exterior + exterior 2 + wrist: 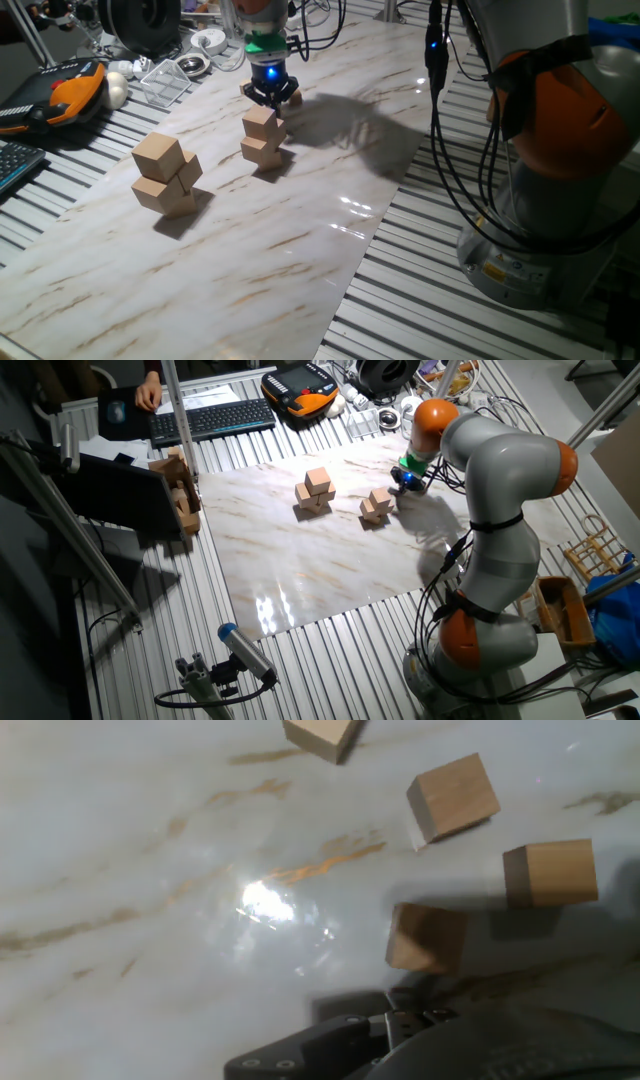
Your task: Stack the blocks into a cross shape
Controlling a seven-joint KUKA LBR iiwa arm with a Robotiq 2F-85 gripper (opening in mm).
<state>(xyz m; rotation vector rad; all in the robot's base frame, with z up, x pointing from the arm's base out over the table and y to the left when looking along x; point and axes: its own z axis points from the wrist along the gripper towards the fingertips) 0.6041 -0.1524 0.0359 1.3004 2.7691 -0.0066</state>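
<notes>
In the hand view several tiny tan blocks lie loose on the marble. One block [452, 798] lies at upper right, another block [550, 873] at the right, and a shadowed block [427, 937] sits just beyond my fingertips. A fourth block [322, 735] is cut off by the top edge. My gripper [390, 1018] shows at the bottom with its dark fingers meeting and nothing between them. In one fixed view the gripper [268, 98] hangs low over the far end of the board, with a tiny block [296, 97] beside it.
A stack of medium tan cubes [262, 137] stands just in front of the gripper. A stack of large cubes [167, 173] stands further left. Tools, a plastic box [165, 82] and cables crowd the table's far edge beyond the marble board [300, 240].
</notes>
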